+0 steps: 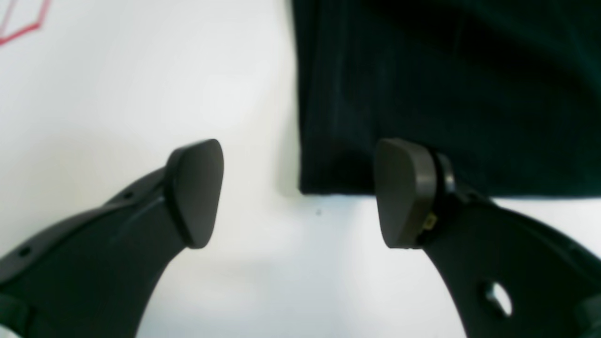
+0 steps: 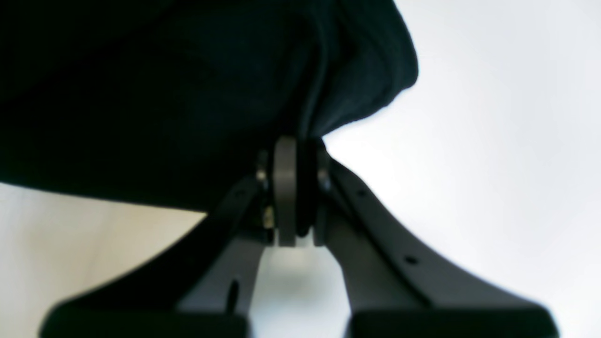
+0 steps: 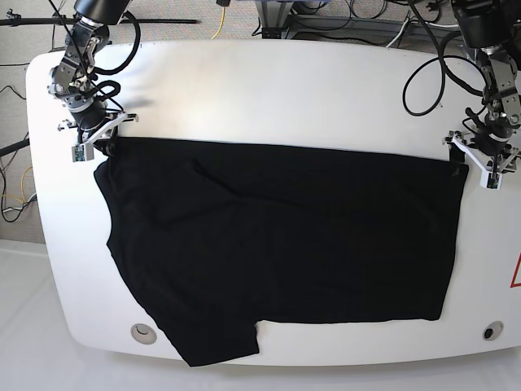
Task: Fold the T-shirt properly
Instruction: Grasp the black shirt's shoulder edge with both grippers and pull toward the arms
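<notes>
We spread the T-shirt [image 3: 277, 244] on the table [image 3: 269, 90] | right hand [image 2: 296, 188] pinching its far corner | left hand [image 1: 300, 192] spread beside the other corner | next: left must close on cloth.

no readable text, labels or numbers

Through the left wrist camera I see my left claw [image 1: 300, 192] spread wide, its two dark pads well apart and nothing held between them. A corner of the black T-shirt [image 1: 446, 94] lies flat on the white worktop [image 1: 141, 94], filling the upper right, and the right-hand pad [image 1: 404, 192] overlaps the shirt's lower hem. A bit of red line marking [image 1: 23, 26] shows at the top left corner.
</notes>
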You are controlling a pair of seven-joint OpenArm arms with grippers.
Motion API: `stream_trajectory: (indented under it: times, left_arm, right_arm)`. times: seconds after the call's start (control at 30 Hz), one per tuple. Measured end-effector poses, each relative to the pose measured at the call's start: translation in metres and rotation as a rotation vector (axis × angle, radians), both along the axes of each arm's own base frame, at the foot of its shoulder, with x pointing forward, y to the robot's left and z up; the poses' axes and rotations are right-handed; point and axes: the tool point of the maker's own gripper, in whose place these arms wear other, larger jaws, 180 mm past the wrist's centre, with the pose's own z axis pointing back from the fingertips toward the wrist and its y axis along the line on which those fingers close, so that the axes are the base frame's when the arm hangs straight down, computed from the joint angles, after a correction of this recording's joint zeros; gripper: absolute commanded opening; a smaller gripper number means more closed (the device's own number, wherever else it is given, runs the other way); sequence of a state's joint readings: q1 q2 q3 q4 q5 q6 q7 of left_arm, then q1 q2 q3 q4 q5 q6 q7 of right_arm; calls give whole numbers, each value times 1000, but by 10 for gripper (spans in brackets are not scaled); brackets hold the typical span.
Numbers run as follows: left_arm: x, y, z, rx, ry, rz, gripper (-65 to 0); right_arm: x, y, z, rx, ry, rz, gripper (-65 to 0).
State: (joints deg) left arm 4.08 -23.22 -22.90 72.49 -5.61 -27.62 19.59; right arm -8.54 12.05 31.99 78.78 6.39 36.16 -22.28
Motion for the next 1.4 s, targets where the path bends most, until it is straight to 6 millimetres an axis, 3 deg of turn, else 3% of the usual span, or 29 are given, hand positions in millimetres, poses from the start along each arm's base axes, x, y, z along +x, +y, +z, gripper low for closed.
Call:
stream_trajectory:
  times: [0.13,0.27,0.33,0.7,1.07,1.27,1.4]
  left_arm:
    - [1,-4,-7,-21,-15,-5,-306]
    - [0,-10,-12,-40,-26,-18,-472]
    - [0,-10,-13,-47,-32,-17,-643]
    - [-1,-11,-14,-54,-37,-37,-650]
    - [-4,-8,-9,-29,-26,-43,-571]
    - [-6,-6,-9,-23,-17,-43,-590]
    - [-12,-8,-8,-10,-8,-54,-642]
  right_arm:
    - [0,1,0,1,1,4,-645]
    - [0,1,-1,1,1,5,-647]
    - [0,1,0,1,1,5,-642]
    - [-1,2,-1,15,-5,0,-648]
    - [-9,4,-3,23,-5,2,-647]
    - [-15,9,-3,23,-3,2,-650]
    - [-24,14,-3,19,5,9,-650]
